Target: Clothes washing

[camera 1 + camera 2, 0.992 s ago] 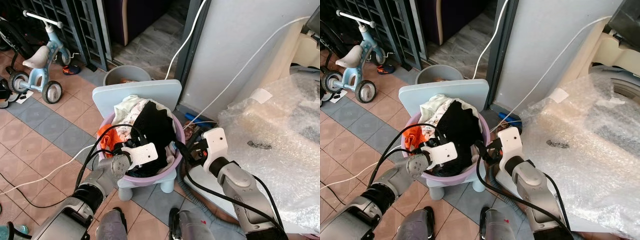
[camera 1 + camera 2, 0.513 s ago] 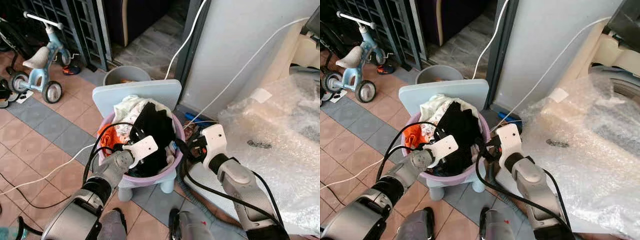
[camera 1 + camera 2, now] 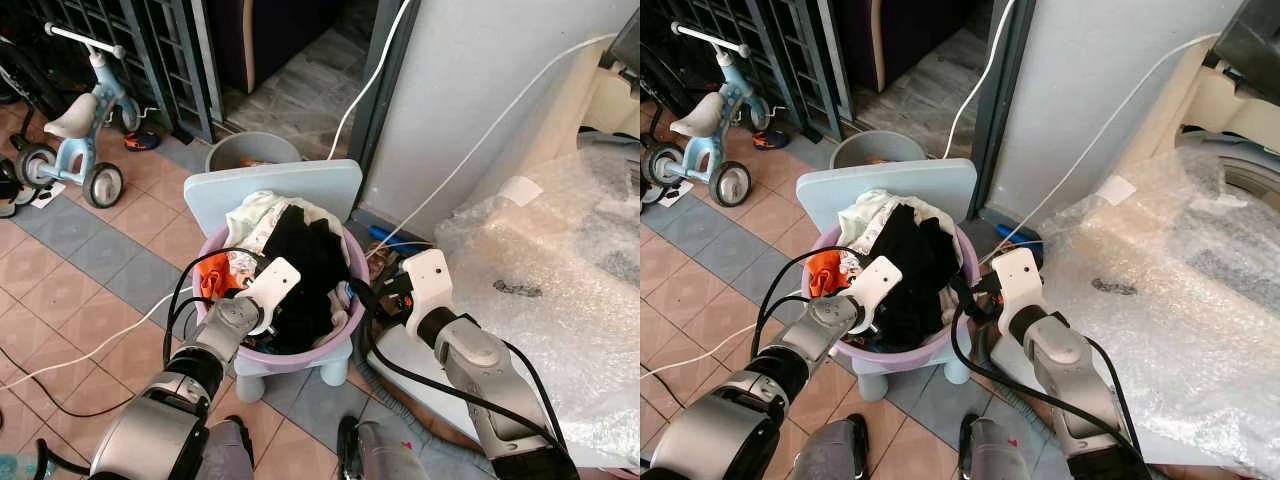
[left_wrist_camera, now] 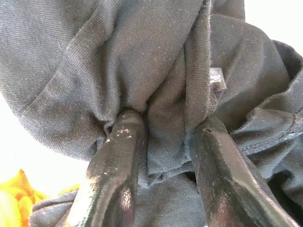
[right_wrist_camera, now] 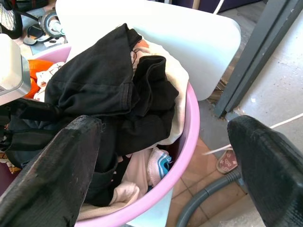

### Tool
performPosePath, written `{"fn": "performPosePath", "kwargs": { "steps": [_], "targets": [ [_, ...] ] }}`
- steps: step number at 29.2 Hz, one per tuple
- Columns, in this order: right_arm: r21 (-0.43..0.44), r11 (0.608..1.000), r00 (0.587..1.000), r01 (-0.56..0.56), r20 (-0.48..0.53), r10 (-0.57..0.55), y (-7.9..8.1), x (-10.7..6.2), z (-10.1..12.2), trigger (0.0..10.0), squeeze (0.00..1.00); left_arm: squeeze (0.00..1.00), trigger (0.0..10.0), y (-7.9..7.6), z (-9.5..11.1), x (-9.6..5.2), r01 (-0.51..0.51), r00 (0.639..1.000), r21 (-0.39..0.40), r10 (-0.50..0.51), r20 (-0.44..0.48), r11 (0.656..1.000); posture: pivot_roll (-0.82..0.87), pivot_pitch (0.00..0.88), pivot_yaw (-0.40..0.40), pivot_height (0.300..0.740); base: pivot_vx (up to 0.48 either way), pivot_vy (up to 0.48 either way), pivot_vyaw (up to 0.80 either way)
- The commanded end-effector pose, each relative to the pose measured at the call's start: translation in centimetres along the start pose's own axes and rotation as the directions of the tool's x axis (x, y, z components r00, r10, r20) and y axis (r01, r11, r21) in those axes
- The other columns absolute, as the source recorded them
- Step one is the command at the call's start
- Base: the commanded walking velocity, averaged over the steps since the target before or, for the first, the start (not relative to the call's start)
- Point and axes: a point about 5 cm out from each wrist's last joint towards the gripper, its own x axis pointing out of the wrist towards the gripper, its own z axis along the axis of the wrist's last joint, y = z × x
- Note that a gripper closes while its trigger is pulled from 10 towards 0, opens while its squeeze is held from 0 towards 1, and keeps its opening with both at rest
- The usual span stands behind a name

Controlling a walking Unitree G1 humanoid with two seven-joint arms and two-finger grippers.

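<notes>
Fabric sits pinched between the left gripper's jaws: a fold of the black garment is bunched up between the two fingers, a narrow grip that looks meant for lifting this piece off the heap. That gripper is buried in the pile at the middle of the eye views. The right gripper hangs at the basin's rim, centre-right in the frame, jaws spread wide and holding nothing, probably waiting to steady or take cloth. The clothes, black, white and orange, lie heaped in the pink basin, which rests on a pale blue child's chair, raised within reach. Bubble wrap fills the right side; a tricycle stands at upper left.
</notes>
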Motion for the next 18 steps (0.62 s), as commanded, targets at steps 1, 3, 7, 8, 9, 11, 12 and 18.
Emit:
{"fn": "performPosePath", "kwargs": {
  "steps": [1, 3, 7, 8, 9, 11, 12, 18],
  "targets": [
    [-0.003, 1.0, 1.0, 0.0, -0.021, 0.0, -0.1, 0.0, -0.4, 10.0, 0.0, 0.0, 0.0, 0.0, -2.0, -0.2, -0.008, 0.997, -0.053, 0.004, -0.08, 0.999, -0.01, 0.146, -0.063, 0.74, 0.0, 0.0, 0.0],
    [-0.005, 1.0, 1.0, 0.004, -0.022, -0.004, -0.1, 0.0, -0.5, 10.0, 0.0, 0.0, 0.0, 0.1, -1.9, -0.2, -0.024, 0.997, -0.066, 0.019, -0.069, 0.998, -0.01, 0.144, -0.061, 0.74, 0.0, 0.0, 0.0],
    [-0.009, 1.0, 1.0, 0.01, -0.021, -0.01, -0.2, 0.0, -0.5, 10.0, 0.0, 0.0, 0.0, 0.6, -1.6, -0.3, -0.082, 0.996, -0.063, 0.08, -0.033, 0.995, 0.0, 0.141, -0.06, 0.74, 0.0, 0.0, 0.0],
    [-0.01, 1.0, 1.0, 0.013, -0.02, -0.014, -0.2, 0.1, -0.5, 10.0, 0.0, 0.0, 0.0, 0.8, -1.4, -0.3, -0.111, 0.994, -0.069, 0.111, -0.01, 0.991, 0.0, 0.141, -0.06, 0.74, 0.0, 0.0, 0.0],
    [-0.012, 1.0, 1.0, 0.016, -0.02, -0.016, -0.3, 0.1, -0.5, 10.0, 0.0, 0.0, 0.0, 1.2, -1.2, -0.4, -0.135, 0.991, -0.078, 0.136, 0.012, 0.988, 0.0, 0.14, -0.061, 0.74, 0.0, 0.0, 0.0],
    [-0.012, 1.0, 1.0, 0.017, -0.02, -0.017, -0.3, 0.1, -0.5, 10.0, 0.0, 0.0, 0.0, 1.5, -0.9, -0.6, -0.157, 0.986, -0.095, 0.161, 0.042, 0.983, 0.0, 0.14, -0.061, 0.74, 0.0, 0.0, 0.0],
    [-0.013, 1.0, 1.0, 0.019, -0.021, -0.019, -0.3, 0.1, -0.5, 10.0, 0.0, 0.0, 0.0, 1.8, -0.6, -0.7, -0.172, 0.981, -0.114, 0.181, 0.072, 0.978, 0.0, 0.139, -0.062, 0.74, 0.0, 0.0, 0.0],
    [-0.018, 1.0, 1.0, 0.022, -0.021, -0.023, -0.5, 0.1, -0.6, 10.0, 0.0, 0.0, 0.0, 2.8, 1.3, -1.8, -0.179, 0.923, -0.198, 0.234, 0.306, 0.964, 0.01, 0.133, -0.067, 0.74, 0.0, 0.0, 0.0]
  ]
}}
